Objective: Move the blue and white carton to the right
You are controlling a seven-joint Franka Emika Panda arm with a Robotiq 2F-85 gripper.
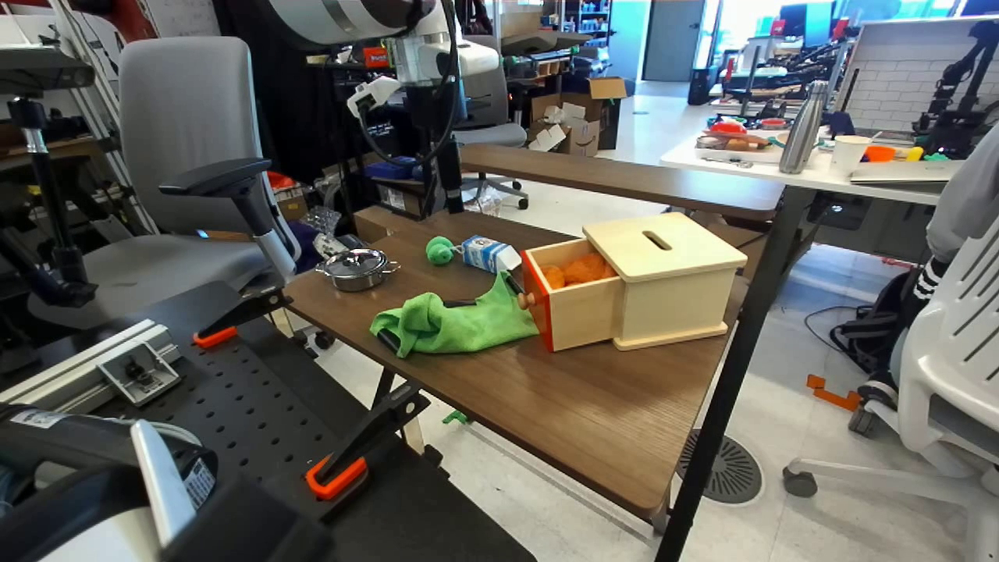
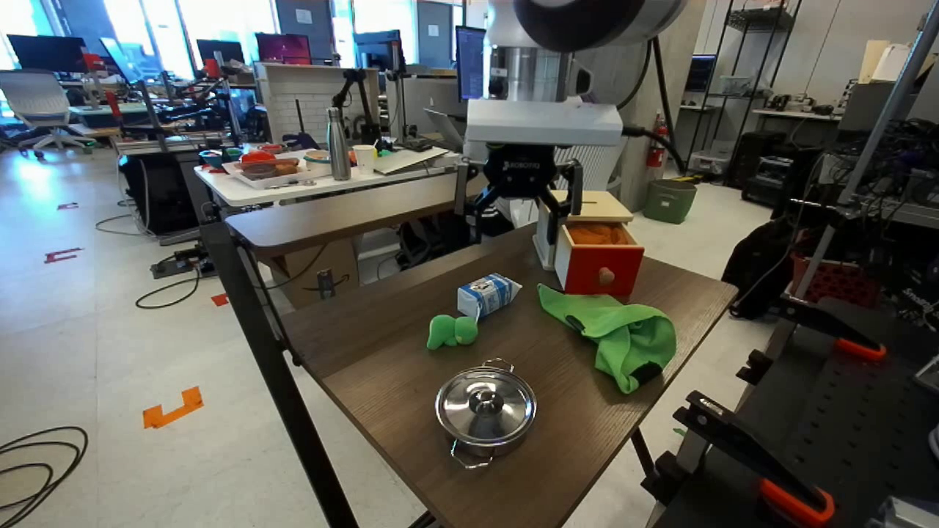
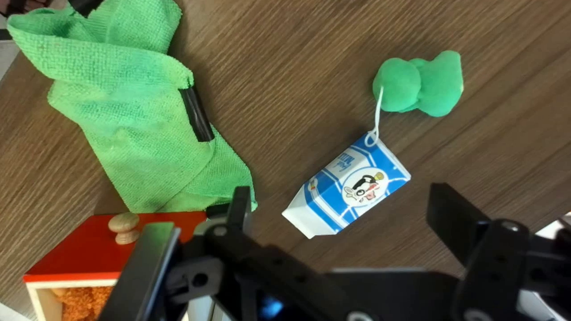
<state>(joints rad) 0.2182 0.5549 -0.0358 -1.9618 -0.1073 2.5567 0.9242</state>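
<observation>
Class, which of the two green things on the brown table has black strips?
The green cloth, the crumpled one beside the red-fronted drawer: black strips show on it in the wrist view. The smaller green toy shows none.

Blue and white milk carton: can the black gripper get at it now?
Probably yes: the black gripper is open and nothing covers the blue and white milk carton, though the red-fronted wooden drawer might hinder descent.

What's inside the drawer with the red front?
Fuzzy orange stuff shows in the pulled-out part of the drawer. Whatever lies under it is covered, and the wooden box hides the drawer's back part.
</observation>
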